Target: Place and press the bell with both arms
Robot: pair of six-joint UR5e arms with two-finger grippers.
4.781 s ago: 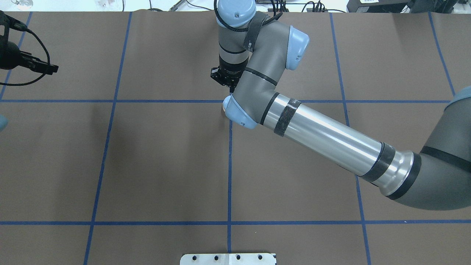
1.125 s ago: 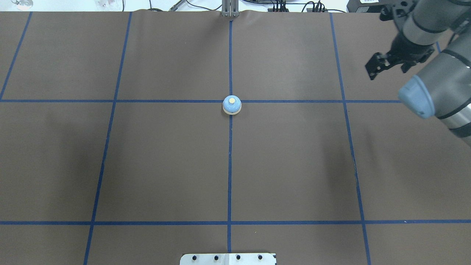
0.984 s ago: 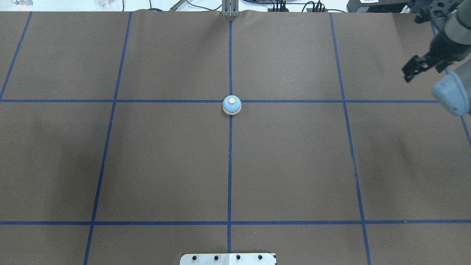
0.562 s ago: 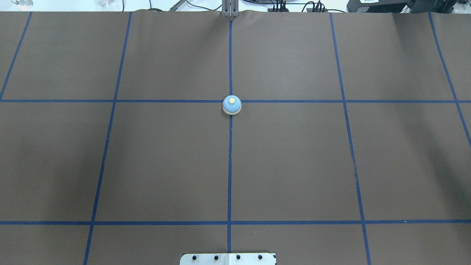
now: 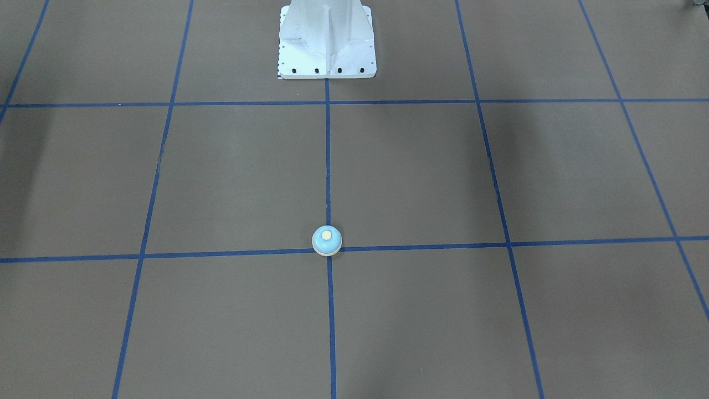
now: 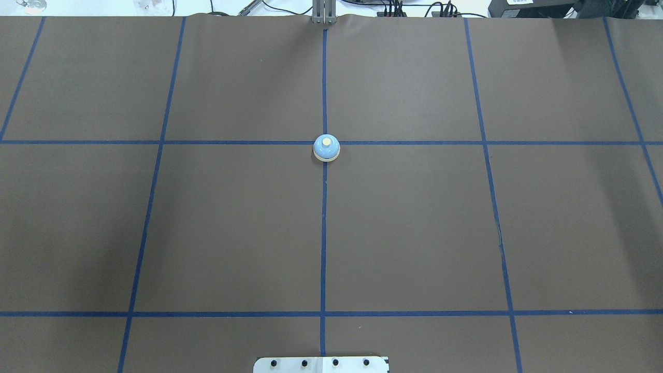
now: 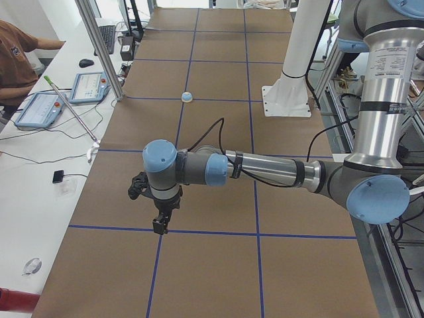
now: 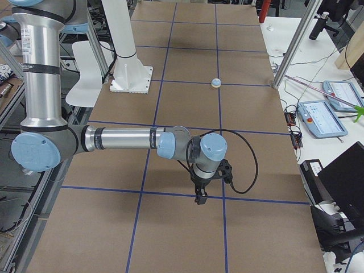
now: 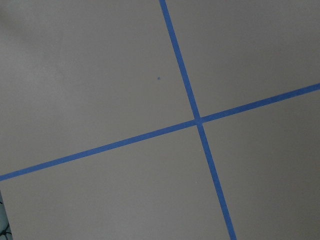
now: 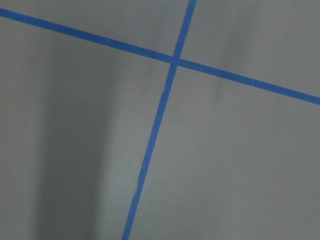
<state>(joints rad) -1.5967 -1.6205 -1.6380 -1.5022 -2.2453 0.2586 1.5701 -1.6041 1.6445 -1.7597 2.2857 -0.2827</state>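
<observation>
Mid-air, left end effector (image 7: 159,228) (gap unclear)

No legible txt; small print on left arm (image 7: 384,99) tube too blurry to read.

Smooth, glossy bell (image 6: 326,148) on a matt brown paper cover (image 6: 233,223) lined with blue tape (image 6: 323,233)

— What fills the frame?
— A grey-brown table cover (image 10: 240,165), with two blue tape lines (image 10: 150,150) meeting at a crossing (image 10: 174,60) in the upper middle.
— Anything else?
— A dark shadow band (image 10: 70,150) down the left side (soft-edged), and fainter streaks (image 10: 231,45) right of the crossing.
</observation>
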